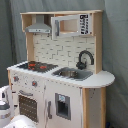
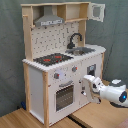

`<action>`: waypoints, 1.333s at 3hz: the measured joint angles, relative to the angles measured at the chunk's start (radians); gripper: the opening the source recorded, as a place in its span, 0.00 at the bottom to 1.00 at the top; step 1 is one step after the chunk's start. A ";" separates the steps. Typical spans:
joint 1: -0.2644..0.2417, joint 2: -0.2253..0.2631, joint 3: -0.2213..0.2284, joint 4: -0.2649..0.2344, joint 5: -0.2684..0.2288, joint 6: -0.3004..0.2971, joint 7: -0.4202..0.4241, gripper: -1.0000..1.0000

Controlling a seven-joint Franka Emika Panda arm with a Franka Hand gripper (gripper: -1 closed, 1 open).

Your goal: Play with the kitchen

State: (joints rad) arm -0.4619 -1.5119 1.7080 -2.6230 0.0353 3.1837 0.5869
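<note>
The kitchen point(image 1: 65, 102) point(image 2: 37, 82) is a white and light-wood toy unit, seen in both exterior views. On its top are a black-red hob point(image 1: 34, 65) point(image 2: 52, 59), a silver sink point(image 1: 72, 73) point(image 2: 82, 50) and a black faucet point(image 1: 85, 57) point(image 2: 75, 40). A grey hood point(image 1: 39, 25) point(image 2: 49, 20) hangs over the hob. In the second exterior view my gripper point(image 2: 86, 81) reaches in from the right, lower than the knobs point(image 2: 56, 76), just right of the oven door point(image 2: 64, 95) and close to the cabinet front. In the first exterior view only white arm parts point(image 1: 6, 102) show at the lower left.
A small microwave cabinet point(image 1: 70, 24) point(image 2: 97, 11) sits at the top beside the hood. The kitchen stands on a wooden surface point(image 2: 95, 117). A dark grey-green curtain point(image 2: 10, 50) hangs behind it.
</note>
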 joint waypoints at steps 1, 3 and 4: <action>-0.014 -0.001 0.011 0.012 0.000 -0.022 0.112 1.00; -0.095 -0.013 0.019 0.037 0.000 -0.054 0.296 1.00; -0.176 -0.014 0.019 0.102 -0.001 -0.054 0.304 1.00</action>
State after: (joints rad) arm -0.6377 -1.5260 1.7274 -2.5213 0.0347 3.1300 0.8912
